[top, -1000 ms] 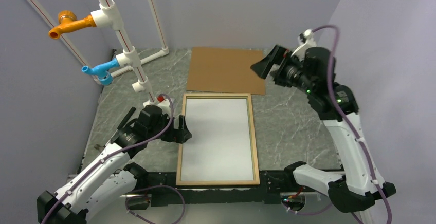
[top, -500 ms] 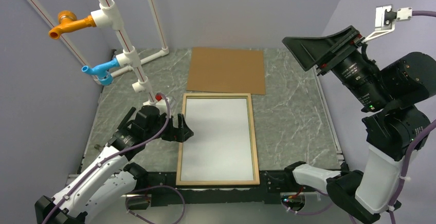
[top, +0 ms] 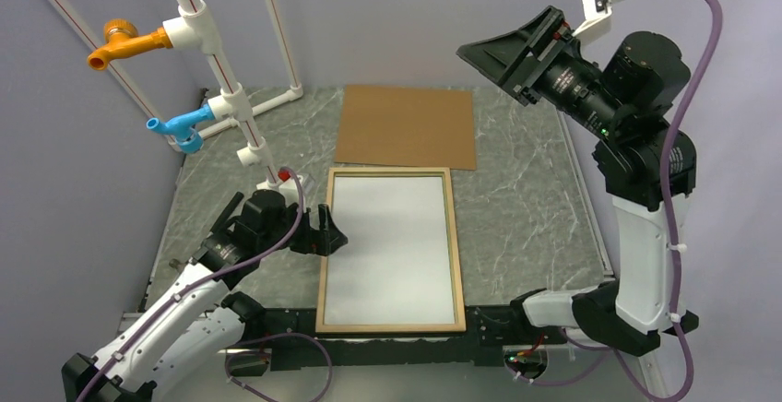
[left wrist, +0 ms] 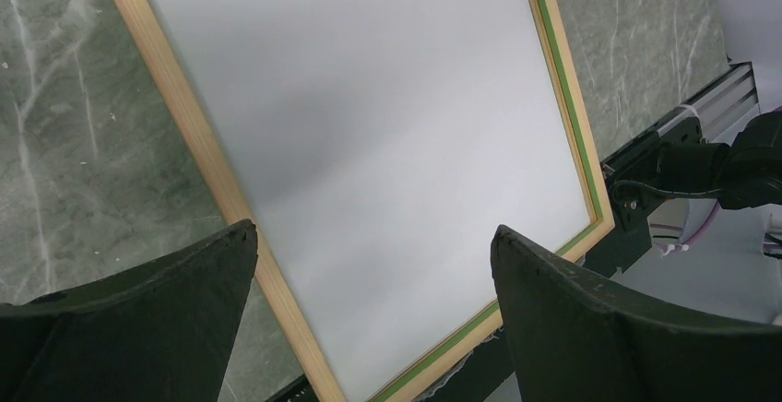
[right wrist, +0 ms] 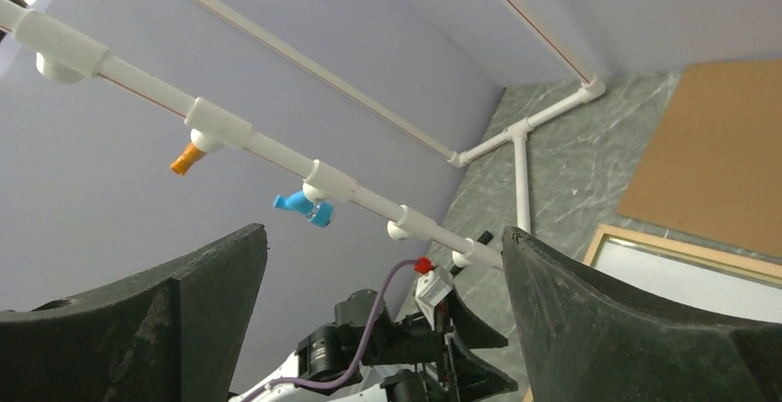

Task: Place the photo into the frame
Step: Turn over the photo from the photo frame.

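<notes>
Lying flat: thin rectangular pale-wood frame (top: 389, 171)

Overhead and close left-wrist views, both on the frame (top: 390, 327).

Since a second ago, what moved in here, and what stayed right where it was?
The right arm's fingers swung up from low by the brown board, out right, and now point left high above the table, open and empty. The left arm's fingers, open beside the frame, the white-backed photo in it and the board stayed put.
</notes>
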